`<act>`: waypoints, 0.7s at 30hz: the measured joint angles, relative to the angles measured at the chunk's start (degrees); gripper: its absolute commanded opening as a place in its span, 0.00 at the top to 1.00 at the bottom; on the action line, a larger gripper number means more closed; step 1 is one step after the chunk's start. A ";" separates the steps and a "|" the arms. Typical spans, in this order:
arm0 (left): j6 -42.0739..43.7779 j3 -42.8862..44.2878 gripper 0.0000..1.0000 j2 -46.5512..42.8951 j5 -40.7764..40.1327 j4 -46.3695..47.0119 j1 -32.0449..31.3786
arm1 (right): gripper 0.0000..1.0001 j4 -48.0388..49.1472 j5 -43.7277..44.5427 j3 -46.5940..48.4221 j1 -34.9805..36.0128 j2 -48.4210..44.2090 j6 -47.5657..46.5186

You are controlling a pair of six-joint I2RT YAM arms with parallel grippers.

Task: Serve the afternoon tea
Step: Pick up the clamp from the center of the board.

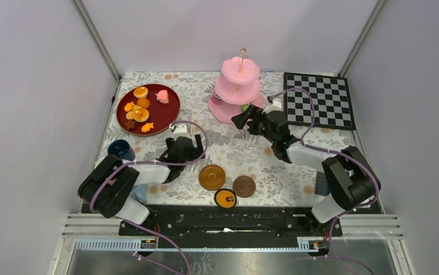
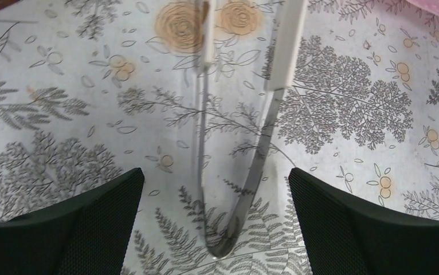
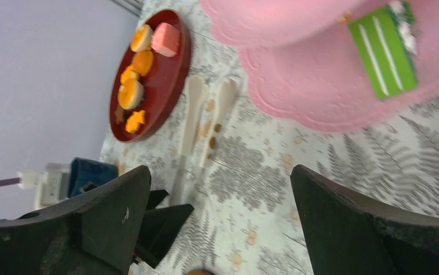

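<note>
The pink three-tier stand (image 1: pixel 237 91) stands at the back centre; a green pastry (image 3: pixel 383 51) lies on its bottom tier (image 3: pixel 320 97). Several orange pastries and a pink one sit on a red tray (image 1: pixel 148 109), also in the right wrist view (image 3: pixel 165 86). A dark-blue cup (image 1: pixel 121 150) stands at the left. Brown saucers (image 1: pixel 212 177) (image 1: pixel 244 186) lie near the front. My left gripper (image 1: pixel 185 143) is open, its fingers either side of tongs (image 2: pixel 246 172) lying flat on the cloth. My right gripper (image 1: pixel 240 119) is open and empty, just in front of the stand's bottom tier.
A black-and-white chessboard (image 1: pixel 319 100) lies at the back right. A black-rimmed yellow disc (image 1: pixel 226 198) lies by the saucers. A flat dark-grey gridded item (image 1: pixel 320 183) shows by the right arm. Grey walls close in on three sides.
</note>
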 measured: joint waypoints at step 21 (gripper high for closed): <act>1.27 10.12 0.42 14.08 -13.38 1.73 -3.96 | 0.01 13.05 -2.58 -10.14 -2.05 -0.09 0.63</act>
